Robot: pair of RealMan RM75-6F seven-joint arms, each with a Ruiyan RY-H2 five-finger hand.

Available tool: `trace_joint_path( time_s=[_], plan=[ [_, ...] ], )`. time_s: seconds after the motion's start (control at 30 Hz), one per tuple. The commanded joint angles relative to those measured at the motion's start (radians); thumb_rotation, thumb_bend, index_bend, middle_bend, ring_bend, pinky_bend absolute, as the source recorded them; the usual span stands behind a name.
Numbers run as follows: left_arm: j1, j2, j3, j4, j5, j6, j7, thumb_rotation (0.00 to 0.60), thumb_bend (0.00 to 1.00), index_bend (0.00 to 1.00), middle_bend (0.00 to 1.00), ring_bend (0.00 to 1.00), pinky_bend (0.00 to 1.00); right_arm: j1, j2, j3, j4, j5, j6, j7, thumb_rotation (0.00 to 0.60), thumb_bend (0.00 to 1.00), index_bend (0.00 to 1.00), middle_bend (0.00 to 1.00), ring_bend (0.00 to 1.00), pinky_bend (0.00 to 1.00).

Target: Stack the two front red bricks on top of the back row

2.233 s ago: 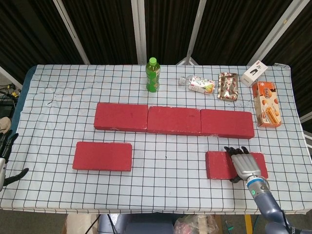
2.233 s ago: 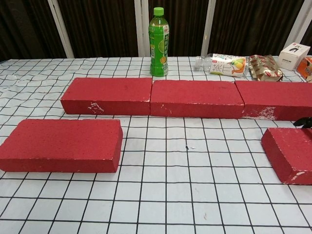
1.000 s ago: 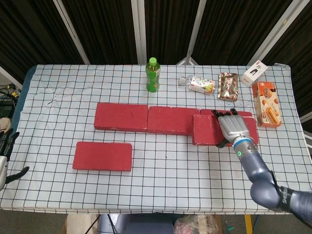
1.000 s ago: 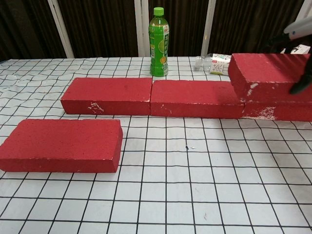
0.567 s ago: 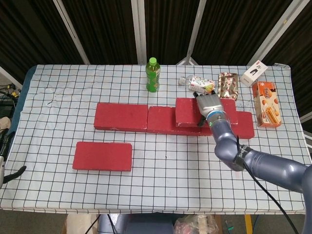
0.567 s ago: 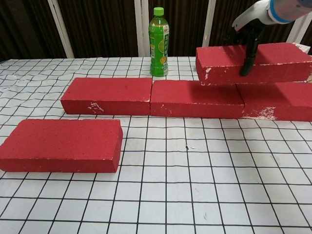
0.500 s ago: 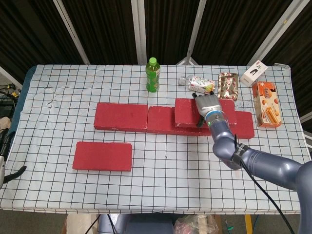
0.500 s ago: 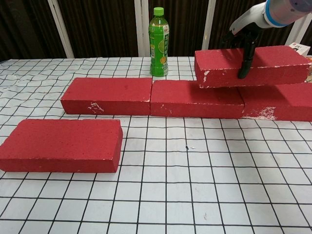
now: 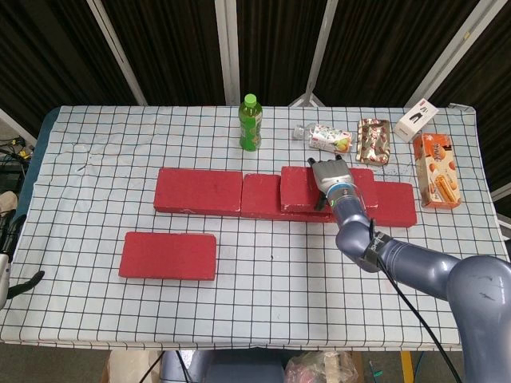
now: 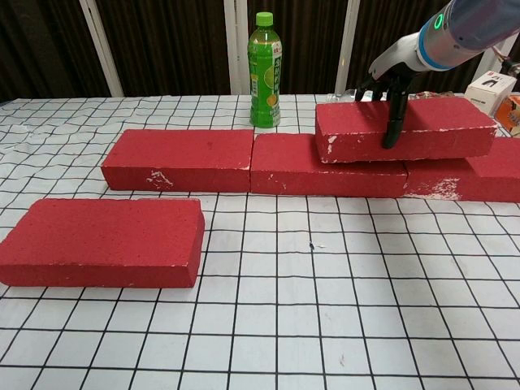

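Observation:
Three red bricks form the back row: left (image 9: 198, 191) (image 10: 183, 158), middle (image 9: 259, 196) (image 10: 325, 169) and right (image 9: 397, 204) (image 10: 481, 180). My right hand (image 9: 330, 177) (image 10: 392, 85) grips a fourth red brick (image 9: 299, 188) (image 10: 439, 126) from above, with its thumb (image 10: 392, 122) down the front face. This brick straddles the joint between the middle and right bricks; I cannot tell whether it rests on them. The other front brick (image 9: 168, 255) (image 10: 101, 241) lies alone at the front left. My left hand (image 9: 6, 263) hangs off the table's left edge, holding nothing.
A green bottle (image 9: 251, 124) (image 10: 264, 69) stands behind the back row. Snack packs (image 9: 330, 138) (image 9: 374, 141), an orange box (image 9: 437, 169) and a white box (image 9: 417, 120) lie at the back right, close to the right arm.
My right hand lifted the front right brick from the table, carried it back over the row, then shifted it left and lower. The left hand and front left brick stayed put.

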Motion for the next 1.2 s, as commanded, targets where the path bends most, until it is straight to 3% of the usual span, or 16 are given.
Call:
trace_joint_path(
  time_s=[0.03, 1.2],
  plan=[
    [0.001, 0.002, 0.0, 0.0, 0.0, 0.002, -0.004, 0.6, 0.0, 0.08, 0.0, 0.0, 0.14, 0.0, -0.005, -0.003, 0.001, -0.008, 0.0, 0.014, 0.6, 0.15, 0.03, 0.29, 0.27, 0.0],
    [0.005, 0.002, -0.004, 0.0, -0.007, 0.008, -0.001, 0.6, 0.0, 0.08, 0.01, 0.0, 0.14, -0.002, -0.026, -0.053, 0.012, -0.103, -0.007, 0.153, 0.6, 0.15, 0.03, 0.29, 0.27, 0.0]
  ],
)
